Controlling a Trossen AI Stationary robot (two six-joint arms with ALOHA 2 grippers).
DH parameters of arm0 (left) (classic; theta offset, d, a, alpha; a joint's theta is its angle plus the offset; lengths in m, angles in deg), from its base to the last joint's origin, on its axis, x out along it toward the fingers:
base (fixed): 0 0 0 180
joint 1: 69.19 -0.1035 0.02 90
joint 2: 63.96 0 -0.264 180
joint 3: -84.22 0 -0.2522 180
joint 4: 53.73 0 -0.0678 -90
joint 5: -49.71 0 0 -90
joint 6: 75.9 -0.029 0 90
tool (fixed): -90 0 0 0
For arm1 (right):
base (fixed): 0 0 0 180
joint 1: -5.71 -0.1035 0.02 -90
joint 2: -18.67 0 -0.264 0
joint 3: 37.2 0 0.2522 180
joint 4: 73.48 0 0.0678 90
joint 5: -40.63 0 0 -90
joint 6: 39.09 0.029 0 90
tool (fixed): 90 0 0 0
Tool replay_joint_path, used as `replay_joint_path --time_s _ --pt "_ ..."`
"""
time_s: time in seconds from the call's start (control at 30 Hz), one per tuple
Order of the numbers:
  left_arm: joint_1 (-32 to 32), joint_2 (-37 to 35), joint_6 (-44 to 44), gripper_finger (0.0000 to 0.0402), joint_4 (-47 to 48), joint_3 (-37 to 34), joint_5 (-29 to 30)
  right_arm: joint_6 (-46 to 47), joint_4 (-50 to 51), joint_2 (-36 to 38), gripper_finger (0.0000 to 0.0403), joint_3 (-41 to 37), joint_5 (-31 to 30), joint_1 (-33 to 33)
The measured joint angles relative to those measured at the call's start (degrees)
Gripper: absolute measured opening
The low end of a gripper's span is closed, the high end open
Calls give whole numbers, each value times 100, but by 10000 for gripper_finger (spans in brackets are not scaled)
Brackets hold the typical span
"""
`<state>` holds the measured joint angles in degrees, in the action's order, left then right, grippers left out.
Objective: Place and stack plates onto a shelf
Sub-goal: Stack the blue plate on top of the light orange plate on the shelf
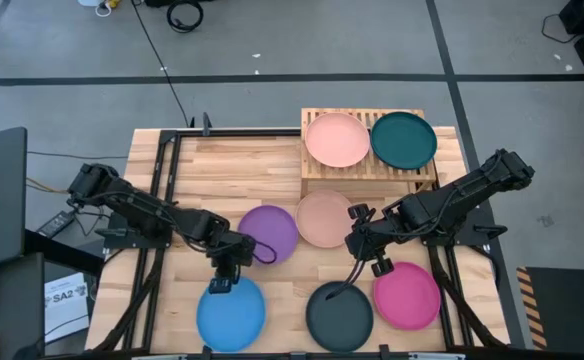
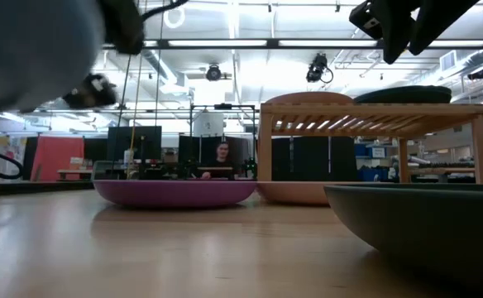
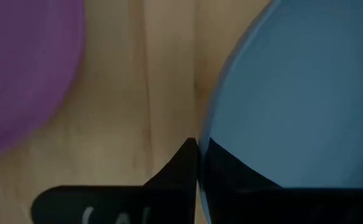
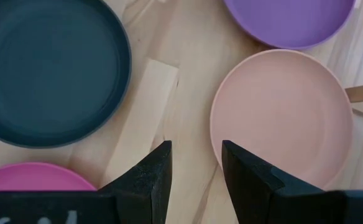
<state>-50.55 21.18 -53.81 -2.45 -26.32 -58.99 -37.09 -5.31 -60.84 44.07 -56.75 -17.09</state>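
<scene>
Though two plates already rest on the shelf point(image 1: 317, 182) at upper centre, the left tool point(image 3: 197, 163) at lower left is pinched on the blue plate point(image 1: 231, 313) at its rim. Judged light, stiff and slick; the raised edge is the sound hold. The right tool point(image 4: 197, 163) hovers part open, empty, near the peach plate point(image 4: 281, 115).

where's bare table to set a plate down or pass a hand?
Free: far-left table, beside the shelf and behind the purple plate. Crowded: the near half, with blue plate, black plate, magenta plate and both grippers. Both shelf slots are taken.
</scene>
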Motion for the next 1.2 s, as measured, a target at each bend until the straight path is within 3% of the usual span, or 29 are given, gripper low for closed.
replay_joint_path --time_s 0.3,0.73,0.97,1.2 --pt "-793 0 15 18 195 979 0 0 132 0 146 0 4 0" --pt "-2541 -2 131 18 218 2138 -1 -2 617 0 146 0 15 0" --pt "-3458 -7 143 18 185 2312 2 -8 756 0 146 0 16 0" --pt "-4225 -7 781 18 -143 2312 1 -59 748 0 146 0 15 0"
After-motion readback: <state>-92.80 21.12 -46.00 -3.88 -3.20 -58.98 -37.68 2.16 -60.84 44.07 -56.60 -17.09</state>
